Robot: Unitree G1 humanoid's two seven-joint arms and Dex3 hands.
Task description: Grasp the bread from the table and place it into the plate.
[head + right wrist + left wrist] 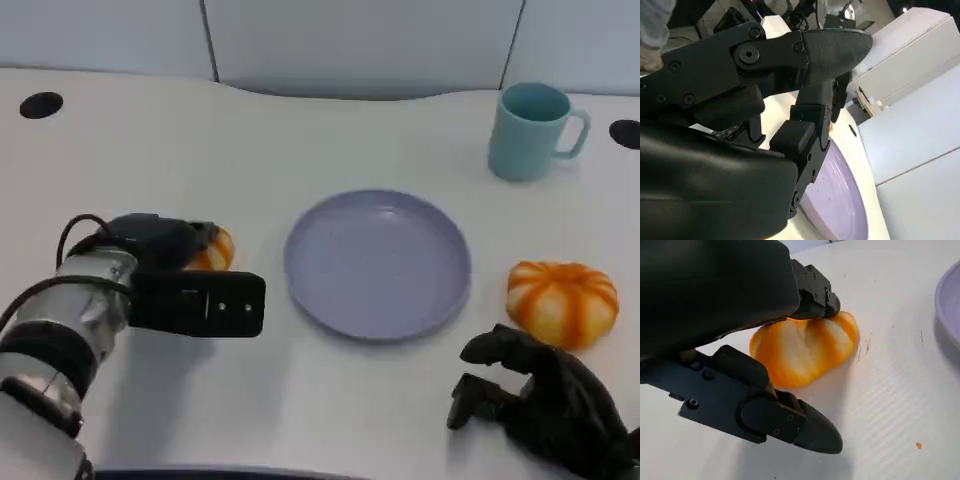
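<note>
Left robot hand already over the left bread roll on the desk, left of the purple plate; second roll right of the plate, just beyond the right robot hand, curled and holding nothing. Left wrist view adds what head view hides: fingers touching the roll's far edge, thumb apart on the near side, so spread around it, not yet clamped.

Bright, even overhead light, soft shadows.
The smooth white table shows mild glare; both wrist views blur on the nearest black shell.
</note>
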